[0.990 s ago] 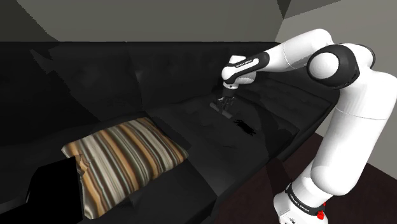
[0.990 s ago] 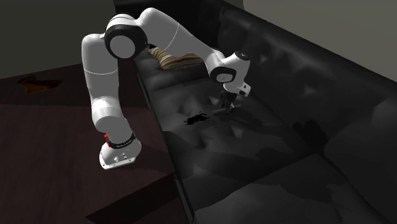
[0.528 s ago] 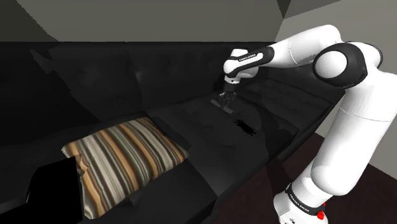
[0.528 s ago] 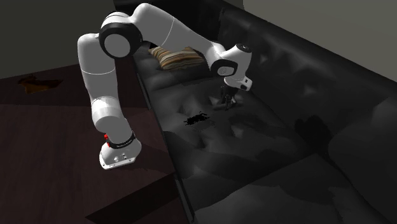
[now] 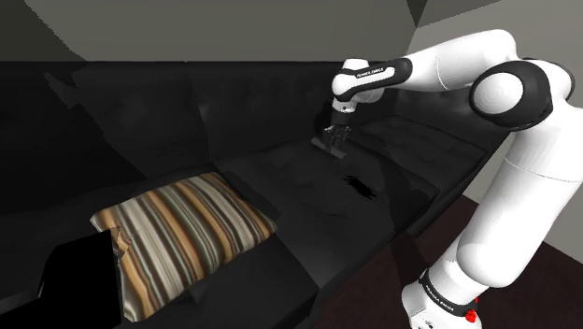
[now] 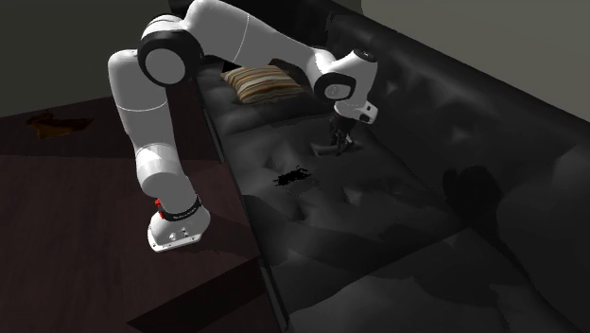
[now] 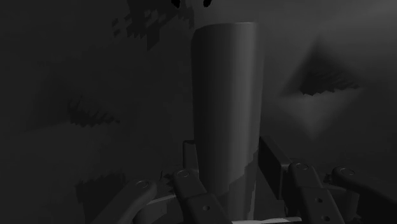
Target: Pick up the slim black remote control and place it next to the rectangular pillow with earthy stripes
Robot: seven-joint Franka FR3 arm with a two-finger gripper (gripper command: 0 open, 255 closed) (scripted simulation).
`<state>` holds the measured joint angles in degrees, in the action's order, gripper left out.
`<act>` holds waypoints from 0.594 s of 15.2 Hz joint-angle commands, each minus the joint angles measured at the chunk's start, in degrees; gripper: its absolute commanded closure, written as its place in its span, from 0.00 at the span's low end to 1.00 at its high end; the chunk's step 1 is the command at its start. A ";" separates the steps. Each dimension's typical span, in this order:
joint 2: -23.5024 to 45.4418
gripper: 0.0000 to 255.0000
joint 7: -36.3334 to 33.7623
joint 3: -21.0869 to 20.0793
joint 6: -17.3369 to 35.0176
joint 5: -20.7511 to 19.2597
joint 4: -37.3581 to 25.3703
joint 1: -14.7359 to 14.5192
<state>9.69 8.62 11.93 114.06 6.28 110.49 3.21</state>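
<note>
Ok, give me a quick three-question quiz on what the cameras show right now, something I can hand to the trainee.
1. True or false: the striped pillow lies on the dark sofa, apart from the pincer.
2. Pick one: what is between the pincer's fingers in the wrist view? A) a slim dark remote, clasped; B) a corner of the pillow; C) nothing, the fingers meet.
3. Fill the gap: in the shoulder view, the pillow lies below and to the ____ of the pincer.

Key: 1 true; 2 A; 3 left.
</note>
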 commanded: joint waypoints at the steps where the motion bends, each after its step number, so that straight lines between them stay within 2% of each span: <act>1: -0.56 1.00 -0.14 0.06 -1.38 -0.19 -0.82 0.01; 9: -2.37 1.00 -0.82 0.16 -7.08 -0.79 -4.80 -0.02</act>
<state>7.39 7.83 12.05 107.85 5.54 106.49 3.15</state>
